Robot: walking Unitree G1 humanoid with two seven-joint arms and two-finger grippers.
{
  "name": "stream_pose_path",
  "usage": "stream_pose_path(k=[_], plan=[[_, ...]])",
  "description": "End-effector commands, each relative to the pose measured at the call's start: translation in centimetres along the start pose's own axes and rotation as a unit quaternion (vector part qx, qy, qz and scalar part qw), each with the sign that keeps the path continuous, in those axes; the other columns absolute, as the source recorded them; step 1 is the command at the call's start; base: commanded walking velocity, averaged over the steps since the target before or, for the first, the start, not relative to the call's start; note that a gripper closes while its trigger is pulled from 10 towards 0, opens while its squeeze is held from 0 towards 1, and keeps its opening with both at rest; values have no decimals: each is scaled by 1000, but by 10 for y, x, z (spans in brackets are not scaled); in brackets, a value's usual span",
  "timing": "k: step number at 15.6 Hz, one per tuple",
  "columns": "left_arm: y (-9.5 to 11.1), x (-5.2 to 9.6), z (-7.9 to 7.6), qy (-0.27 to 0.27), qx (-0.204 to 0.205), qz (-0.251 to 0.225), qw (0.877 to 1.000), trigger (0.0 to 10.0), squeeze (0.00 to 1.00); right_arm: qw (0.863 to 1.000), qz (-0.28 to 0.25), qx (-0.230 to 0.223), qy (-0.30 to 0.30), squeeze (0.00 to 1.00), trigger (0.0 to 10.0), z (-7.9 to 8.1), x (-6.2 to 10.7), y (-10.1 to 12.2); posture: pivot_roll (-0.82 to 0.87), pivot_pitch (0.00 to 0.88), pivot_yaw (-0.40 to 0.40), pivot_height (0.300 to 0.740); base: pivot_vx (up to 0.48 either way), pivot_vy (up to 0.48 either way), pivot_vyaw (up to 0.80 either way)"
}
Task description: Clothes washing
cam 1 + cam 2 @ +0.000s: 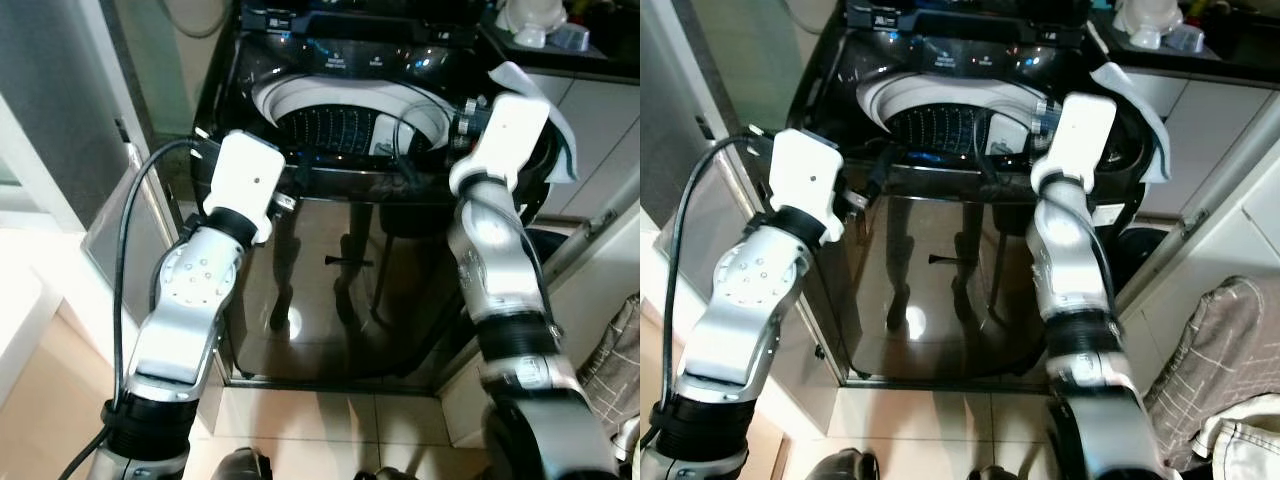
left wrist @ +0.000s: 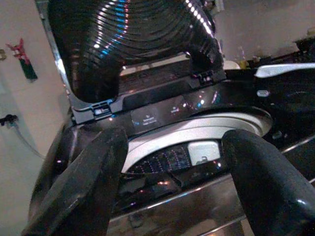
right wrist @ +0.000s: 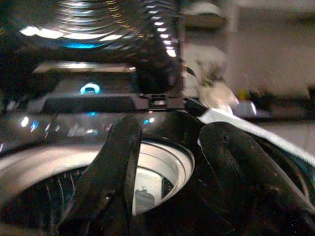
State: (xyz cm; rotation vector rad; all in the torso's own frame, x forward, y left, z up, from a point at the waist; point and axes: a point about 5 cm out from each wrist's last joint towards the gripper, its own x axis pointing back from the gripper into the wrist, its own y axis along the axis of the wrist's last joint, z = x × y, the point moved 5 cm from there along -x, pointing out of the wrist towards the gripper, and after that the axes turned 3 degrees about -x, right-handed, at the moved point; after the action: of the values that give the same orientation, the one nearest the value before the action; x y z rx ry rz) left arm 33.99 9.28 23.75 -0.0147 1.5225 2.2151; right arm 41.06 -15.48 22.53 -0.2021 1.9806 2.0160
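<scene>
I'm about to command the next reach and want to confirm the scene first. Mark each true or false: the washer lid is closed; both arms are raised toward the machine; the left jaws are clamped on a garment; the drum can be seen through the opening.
1. The washer lid is closed. False: it stands raised behind the opening.
2. Both arms are raised toward the washing machine. True.
3. The left gripper is clamped on a garment. False: its jaws stand apart with nothing between them.
4. The drum can be seen through the opening. True.
</scene>
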Motion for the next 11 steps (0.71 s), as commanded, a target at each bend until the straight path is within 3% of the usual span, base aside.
stream_pose_path(k=[1, 3, 4, 5, 6, 9, 11], plan=[[-4, -1, 0, 6, -12, 9, 1000, 10000, 0, 999, -33, 16, 35, 0, 10000, 7, 3, 12, 53, 19, -41, 740, 0, 0, 0], [-23, 2, 8, 46, -9, 45, 998, 10000, 0, 991, -72, 67, 93, 0, 10000, 8, 25, 13, 44, 0, -55, 740, 0, 0, 0], [-32, 4, 11, 61, -8, 58, 996, 10000, 0, 977, -109, 130, 129, 0, 10000, 11, 43, 15, 44, 0, -58, 740, 0, 0, 0], [-38, 8, 11, 70, -2, 68, 995, 10000, 0, 980, -83, 140, 114, 0, 10000, -2, 55, 2, 40, 0, -63, 740, 0, 0, 0], [-42, 14, 11, 74, 2, 73, 995, 10000, 0, 983, -63, 143, 97, 0, 10000, -15, 63, -5, 35, 0, -65, 740, 0, 0, 0], [-48, 29, 9, 70, -6, 80, 994, 10000, 0, 987, -41, 133, 79, 0, 10000, -29, 77, -10, 31, 0, -59, 740, 0, 0, 0], [-54, 36, -6, 49, -21, 87, 995, 10000, 0, 997, 20, 65, 35, 0, 10000, -39, 82, -28, 27, 0, -56, 740, 0, 0, 0]])
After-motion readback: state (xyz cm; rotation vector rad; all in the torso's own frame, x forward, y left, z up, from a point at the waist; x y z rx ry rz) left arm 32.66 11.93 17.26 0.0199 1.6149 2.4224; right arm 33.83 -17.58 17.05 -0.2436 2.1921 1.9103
